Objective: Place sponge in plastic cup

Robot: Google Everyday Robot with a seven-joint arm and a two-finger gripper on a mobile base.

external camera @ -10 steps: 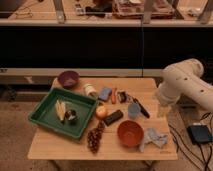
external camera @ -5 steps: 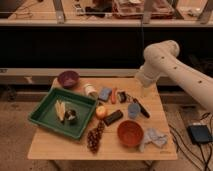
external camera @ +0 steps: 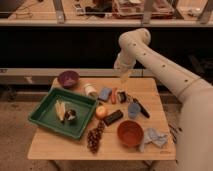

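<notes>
A blue sponge (external camera: 105,93) lies on the wooden table (external camera: 45,147), at the back middle. A small blue plastic cup (external camera: 133,110) stands upright to its right, past a red-orange item (external camera: 114,95). My white arm reaches in from the right and bends down over the table's back edge. The gripper (external camera: 124,77) hangs above the table, a little behind and to the right of the sponge, and holds nothing that I can see.
A green tray (external camera: 42,120) with food items sits at the left. A purple bowl (external camera: 68,78) and a white cup on its side (external camera: 90,90) are at the back left. An orange fruit (external camera: 101,112), a black bar (external camera: 113,117), grapes (external camera: 94,137), an orange bowl (external camera: 130,133), a blue cloth (external camera: 153,137) and a black-handled tool (external camera: 141,108) lie around the cup.
The arm has swung from the right side of the table leftward, bringing the gripper over the table's back edge near the sponge. The objects on the table have not moved.
</notes>
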